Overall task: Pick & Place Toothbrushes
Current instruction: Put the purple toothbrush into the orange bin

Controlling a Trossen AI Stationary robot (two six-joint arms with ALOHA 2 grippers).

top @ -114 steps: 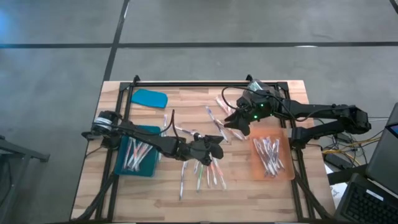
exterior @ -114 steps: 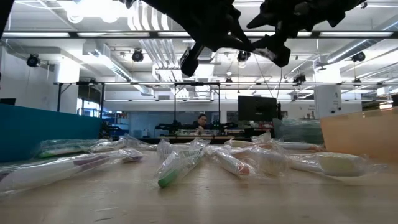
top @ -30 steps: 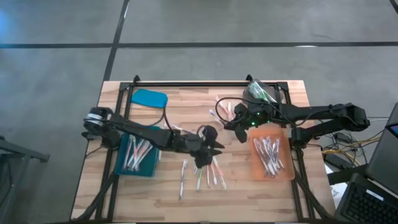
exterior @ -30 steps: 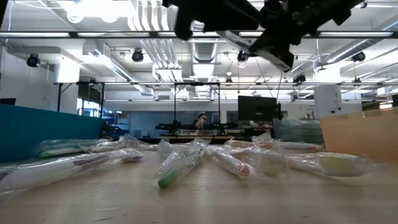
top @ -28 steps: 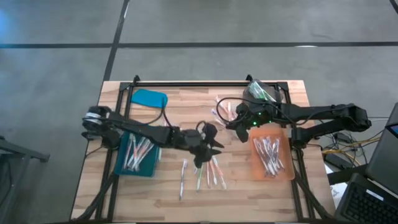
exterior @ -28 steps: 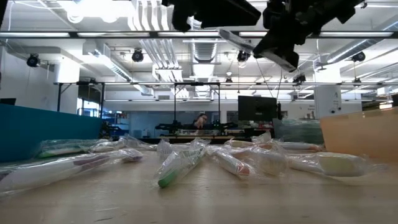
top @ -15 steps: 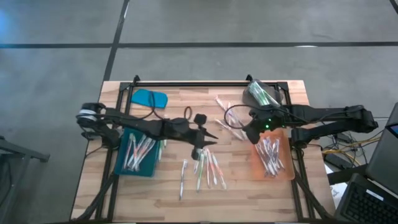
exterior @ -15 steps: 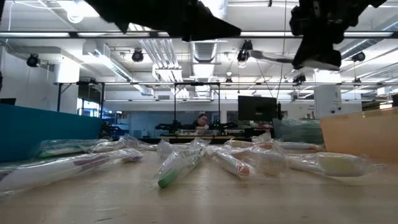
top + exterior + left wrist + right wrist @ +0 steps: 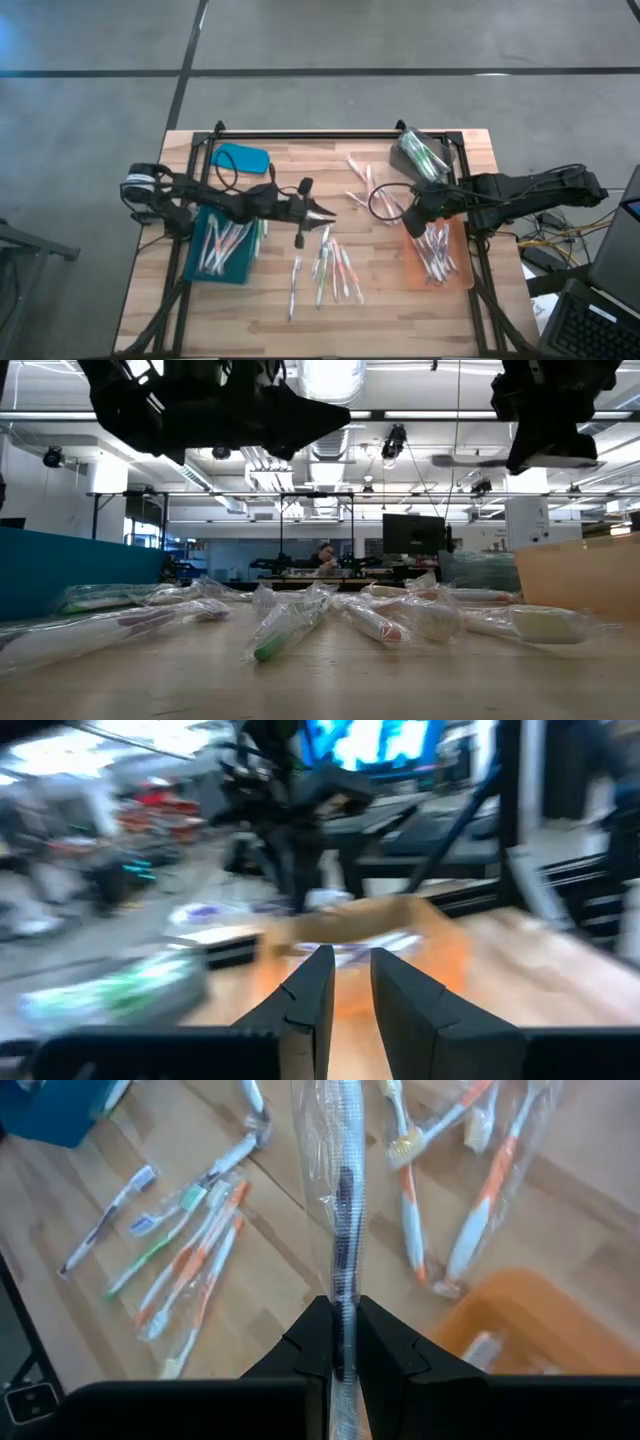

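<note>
My right gripper (image 9: 410, 218) is shut on one toothbrush (image 9: 345, 1200) in a clear wrapper and hangs above the left rim of the orange tray (image 9: 455, 275), which holds several toothbrushes. In the low view that toothbrush (image 9: 468, 461) sticks out level from the gripper (image 9: 540, 458), high over the table. Several loose wrapped toothbrushes (image 9: 335, 265) lie on the wooden table's middle. My left gripper (image 9: 328, 213) hovers left of them, pointing level toward the right. Its fingers (image 9: 310, 990) stand a narrow gap apart with nothing between them. My right gripper pinches the wrapped toothbrush between its two fingers at a spot near one end (image 9: 345, 1285), with the fingers lying along it. The rest of the toothbrush juts out ahead of the fingertips. It is lifted clear of table and tray.
A teal tray (image 9: 205, 270) with several toothbrushes sits at the left, with a blue lid (image 9: 240, 158) beyond it. A grey bin (image 9: 420, 152) with green contents lies at the far right. More toothbrushes (image 9: 362, 178) lie toward the far edge. A black cable (image 9: 380, 200) loops beside my right gripper.
My right gripper has carried its toothbrush toward the table's right edge, as far as the orange tray's left rim, and has tipped downward. My left gripper has drawn back from above the loose toothbrushes toward the table's left and far side, rolling and coming level.
</note>
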